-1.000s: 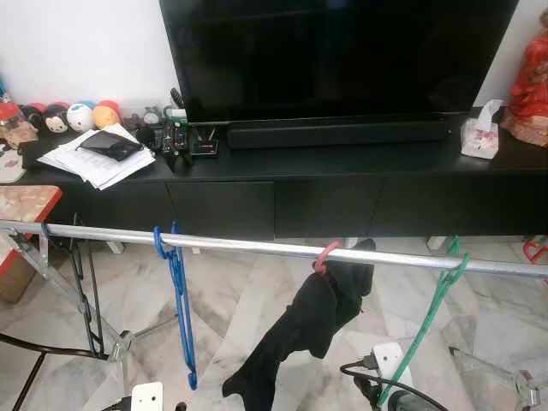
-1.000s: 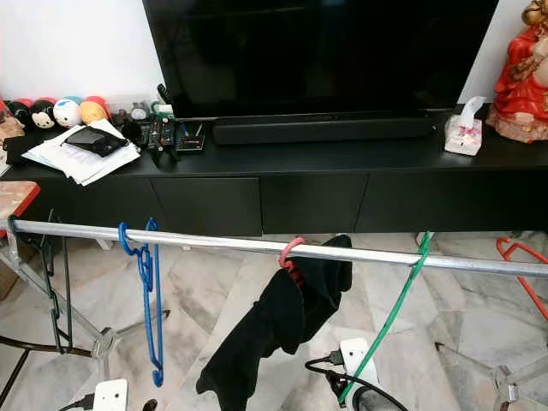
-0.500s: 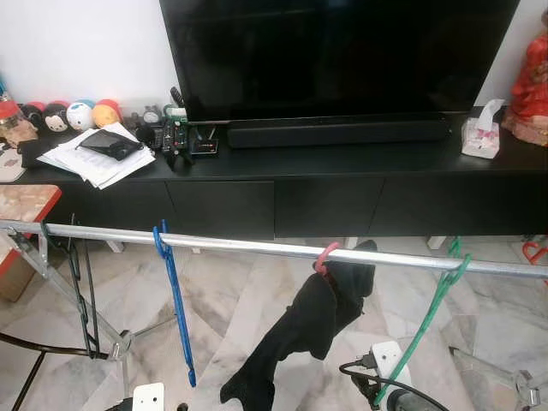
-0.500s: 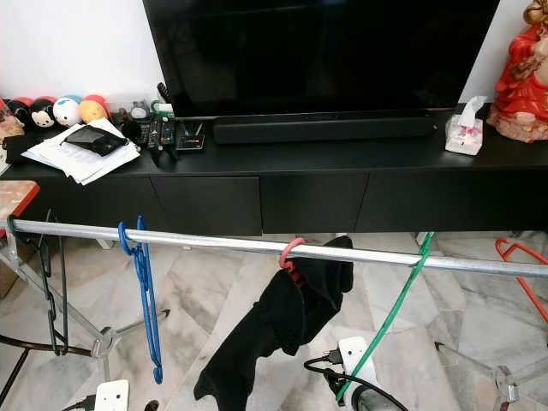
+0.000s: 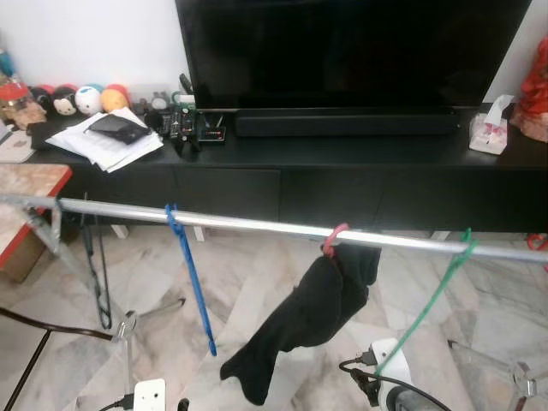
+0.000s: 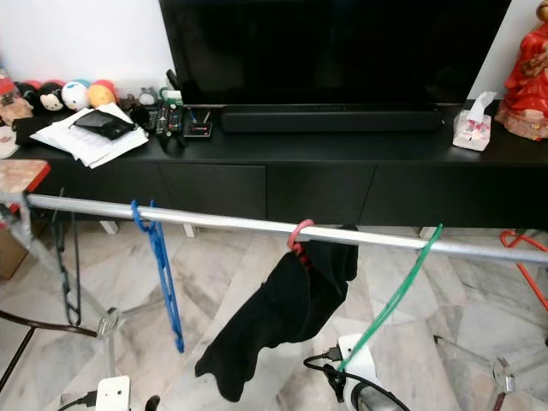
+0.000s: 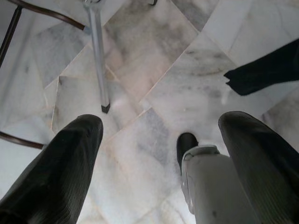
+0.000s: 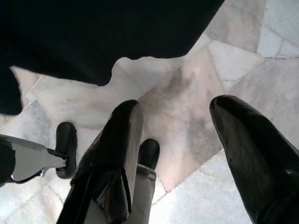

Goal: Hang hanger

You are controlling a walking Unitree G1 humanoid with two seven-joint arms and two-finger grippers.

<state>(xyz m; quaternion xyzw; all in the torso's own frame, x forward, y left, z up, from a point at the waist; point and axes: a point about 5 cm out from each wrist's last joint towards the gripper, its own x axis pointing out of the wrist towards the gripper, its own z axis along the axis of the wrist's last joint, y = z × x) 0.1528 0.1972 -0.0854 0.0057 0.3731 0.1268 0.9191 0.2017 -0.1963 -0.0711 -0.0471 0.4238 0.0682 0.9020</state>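
Hanging from the metal rail point(image 5: 257, 225) are a blue hanger point(image 5: 190, 278), a pink hanger point(image 5: 334, 241) carrying a black garment point(image 5: 300, 321), a green hanger point(image 5: 428, 304) toward three o'clock, and a dark hanger point(image 5: 97, 274) toward nine o'clock. The green hanger is hooked on the rail and slants down toward the right arm, so the hanging step is judged complete or nearly so. The left gripper point(image 7: 159, 158) is pointed at the marble floor point(image 7: 154, 60), its fingers point(image 7: 60, 168) spread wide with nothing between them. The right gripper point(image 8: 187, 154) is likewise parted and empty above the floor. A red hanger point(image 6: 524, 257) is seen at the three o'clock edge; reaching it would call for a turn that way.
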